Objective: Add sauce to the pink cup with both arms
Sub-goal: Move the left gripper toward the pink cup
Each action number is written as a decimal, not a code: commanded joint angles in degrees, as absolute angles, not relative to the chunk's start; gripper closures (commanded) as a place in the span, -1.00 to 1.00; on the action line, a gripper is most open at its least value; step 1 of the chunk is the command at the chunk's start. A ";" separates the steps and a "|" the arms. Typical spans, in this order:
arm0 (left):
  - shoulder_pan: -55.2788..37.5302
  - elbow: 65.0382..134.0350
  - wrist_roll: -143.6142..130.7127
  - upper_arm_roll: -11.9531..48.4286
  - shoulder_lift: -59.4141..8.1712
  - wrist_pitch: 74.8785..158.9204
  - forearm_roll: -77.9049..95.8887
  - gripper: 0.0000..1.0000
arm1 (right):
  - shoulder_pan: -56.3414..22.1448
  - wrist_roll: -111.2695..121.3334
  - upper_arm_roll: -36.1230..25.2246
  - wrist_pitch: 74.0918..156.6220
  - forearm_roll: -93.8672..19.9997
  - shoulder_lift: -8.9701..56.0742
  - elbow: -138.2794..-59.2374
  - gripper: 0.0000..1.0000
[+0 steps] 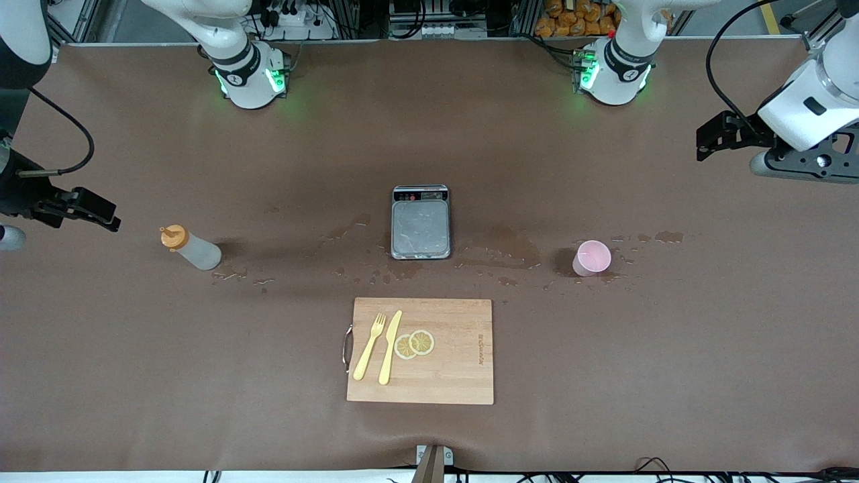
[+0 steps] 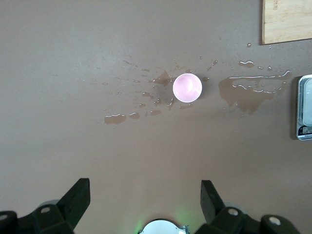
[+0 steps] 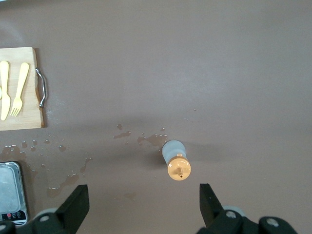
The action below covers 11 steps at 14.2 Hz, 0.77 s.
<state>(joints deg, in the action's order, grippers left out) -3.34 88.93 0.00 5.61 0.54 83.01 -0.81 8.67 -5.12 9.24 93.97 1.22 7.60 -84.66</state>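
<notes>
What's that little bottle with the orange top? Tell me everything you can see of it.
The sauce bottle is a small squeeze bottle with a translucent whitish, plastic-looking body and an orange nozzle cap. It stands upright on the brown table, toward the right arm's end, with wet splashes beside its base. Nothing touches or holds it; the open right end effector hangs above it.

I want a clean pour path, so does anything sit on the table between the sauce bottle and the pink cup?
Yes. The grey scale stands on the table between the sauce bottle and the pink cup, roughly midway. The wooden cutting board lies nearer the front camera, clear of that line.
</notes>
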 commanded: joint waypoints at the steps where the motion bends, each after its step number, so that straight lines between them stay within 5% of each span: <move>1: -2.72 89.65 1.14 6.24 1.76 82.97 -1.14 -1.00 | 9.58 -4.48 10.02 93.34 1.93 8.09 -83.50 -1.00; 11: -3.07 86.67 0.97 6.24 -0.52 82.97 -1.32 -1.00 | 10.98 -4.48 10.02 93.43 2.02 8.09 -83.50 -1.00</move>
<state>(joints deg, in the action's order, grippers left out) -3.31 88.66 0.11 5.75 0.45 83.04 -0.81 9.27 -5.12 9.23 93.98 1.25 7.64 -84.66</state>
